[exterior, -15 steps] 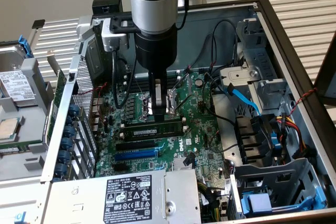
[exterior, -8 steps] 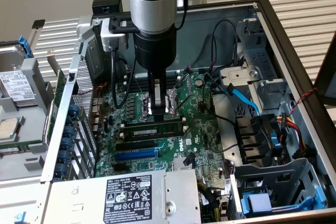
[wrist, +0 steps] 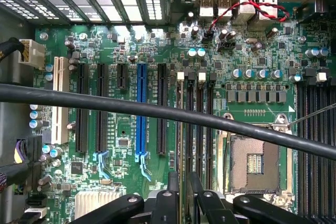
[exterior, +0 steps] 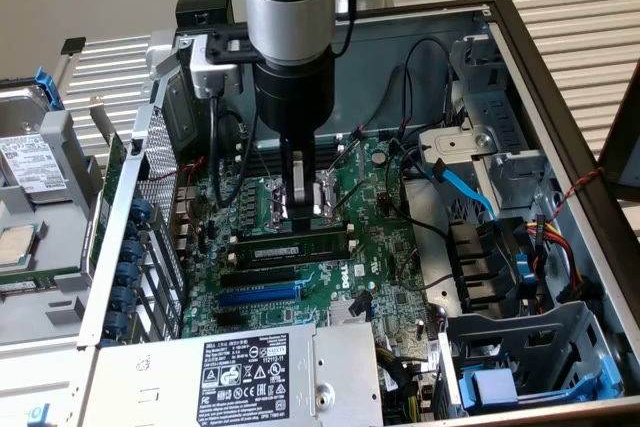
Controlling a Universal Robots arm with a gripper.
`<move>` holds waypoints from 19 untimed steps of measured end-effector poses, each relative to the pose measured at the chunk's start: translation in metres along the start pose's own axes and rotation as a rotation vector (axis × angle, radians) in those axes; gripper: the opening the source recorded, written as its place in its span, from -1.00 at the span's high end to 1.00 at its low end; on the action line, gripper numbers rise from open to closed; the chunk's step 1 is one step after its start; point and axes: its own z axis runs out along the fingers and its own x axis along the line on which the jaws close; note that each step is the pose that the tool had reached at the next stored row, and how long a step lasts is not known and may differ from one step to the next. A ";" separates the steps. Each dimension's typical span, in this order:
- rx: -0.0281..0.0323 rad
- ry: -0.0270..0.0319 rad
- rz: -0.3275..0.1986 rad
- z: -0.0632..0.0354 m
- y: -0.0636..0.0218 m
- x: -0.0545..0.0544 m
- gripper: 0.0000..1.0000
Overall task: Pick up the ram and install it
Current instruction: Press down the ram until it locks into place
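The ram (exterior: 295, 249) is a long green stick with a pale label, standing on edge along the black memory slots (exterior: 258, 274) of the motherboard (exterior: 390, 247). My gripper (exterior: 300, 219) comes straight down onto its upper edge near the middle, fingers slightly open around it. In the wrist view the ram (wrist: 181, 145) appears edge-on as a thin green line running away from between the black fingers (wrist: 169, 205), beside the black slots with white end clips (wrist: 200, 124). Whether it is seated in a slot I cannot tell.
A blue expansion slot (exterior: 255, 295) (wrist: 140, 108) lies beside the memory slots. The open CPU socket (wrist: 252, 163) is close on the other side. A black cable (wrist: 105, 100) crosses the wrist view. The power supply (exterior: 260, 372), drive cage (exterior: 520, 347) and loose cables (exterior: 465, 187) ring the board.
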 end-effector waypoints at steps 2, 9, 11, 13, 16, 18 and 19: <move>0.0001 0.0000 0.000 0.0000 0.0008 0.000 0.56; 0.0001 -0.0001 0.000 0.0003 0.0055 0.000 0.56; 0.0001 0.0000 0.000 0.0003 0.0073 0.000 0.56; 0.0014 -0.0001 0.000 0.0004 0.0080 -0.002 0.56; 0.0032 -0.0002 0.000 0.0004 0.0084 -0.005 0.56; 0.0038 -0.0001 0.000 0.0003 0.0085 -0.005 0.56; 0.0039 -0.0002 0.000 0.0004 0.0085 -0.005 0.56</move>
